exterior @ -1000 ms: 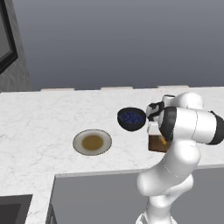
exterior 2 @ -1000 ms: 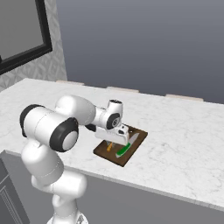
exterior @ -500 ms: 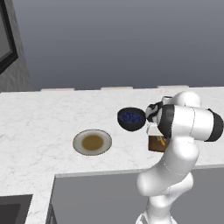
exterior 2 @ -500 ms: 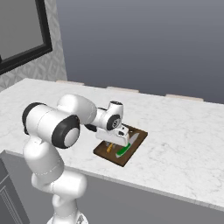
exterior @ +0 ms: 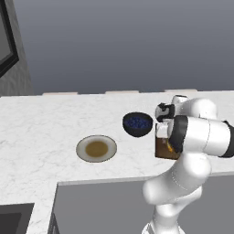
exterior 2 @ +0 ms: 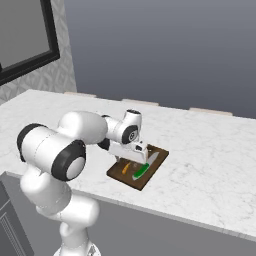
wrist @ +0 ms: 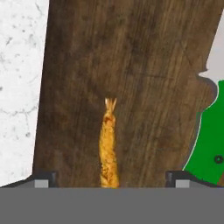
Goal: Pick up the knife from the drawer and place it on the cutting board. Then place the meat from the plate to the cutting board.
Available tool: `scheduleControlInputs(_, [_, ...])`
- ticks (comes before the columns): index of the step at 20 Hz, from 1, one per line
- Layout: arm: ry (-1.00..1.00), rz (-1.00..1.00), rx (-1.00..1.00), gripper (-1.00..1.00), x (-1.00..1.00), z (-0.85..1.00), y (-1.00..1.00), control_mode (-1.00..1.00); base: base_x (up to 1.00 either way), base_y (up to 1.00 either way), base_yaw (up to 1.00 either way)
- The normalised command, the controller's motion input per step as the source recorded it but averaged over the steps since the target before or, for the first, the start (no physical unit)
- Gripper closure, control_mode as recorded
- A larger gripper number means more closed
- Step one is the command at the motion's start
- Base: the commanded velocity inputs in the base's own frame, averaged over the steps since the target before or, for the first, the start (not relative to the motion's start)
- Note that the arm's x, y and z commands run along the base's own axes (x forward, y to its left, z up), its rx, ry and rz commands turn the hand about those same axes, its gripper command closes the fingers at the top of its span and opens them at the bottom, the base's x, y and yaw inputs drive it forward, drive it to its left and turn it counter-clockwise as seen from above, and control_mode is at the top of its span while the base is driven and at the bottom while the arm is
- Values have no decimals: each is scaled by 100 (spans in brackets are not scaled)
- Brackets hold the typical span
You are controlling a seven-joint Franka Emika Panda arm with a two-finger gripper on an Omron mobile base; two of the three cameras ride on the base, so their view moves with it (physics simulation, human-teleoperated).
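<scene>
Two-finger gripper (wrist: 109, 181) low over the flat dark-brown wooden cutting board (wrist: 131, 65), jaws spread wide, holding nothing. Narrow orange-brown piece of meat (wrist: 108, 146) lies flat on the board between the two fingertips (wrist: 41, 180), touching neither. Green-handled knife with short pale blade (exterior 2: 144, 167) lies on the same board, just beside the meat. Round beige plate with brownish centre (exterior: 96, 148) sits on the white marble counter (exterior: 41, 132), well apart from the board; dark bowl with blue contents (exterior: 137, 124) between them
</scene>
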Motion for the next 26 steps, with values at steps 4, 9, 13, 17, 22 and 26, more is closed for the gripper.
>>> scheduleControlInputs(4, [-15, 0, 0, -100, -82, 95, 1, -100, 0, 0, 0])
scheduleControlInputs(9, [-15, 0, 1, -100, -92, 100, 23, -100, 0, 0, 0])
scheduleControlInputs(13, [-17, 0, 3, -100, -86, 98, 33, -100, 0, 0, 0])
scheduleControlInputs(17, [-17, 0, 2, -100, -76, 97, 33, -100, 0, 0, 0])
scheduleControlInputs(22, [-20, 0, 0, -100, -60, 80, 44, -100, 0, 0, 0])
scheduleControlInputs(26, [-30, 0, 1, -100, -30, 48, 51, -100, 0, 0, 0])
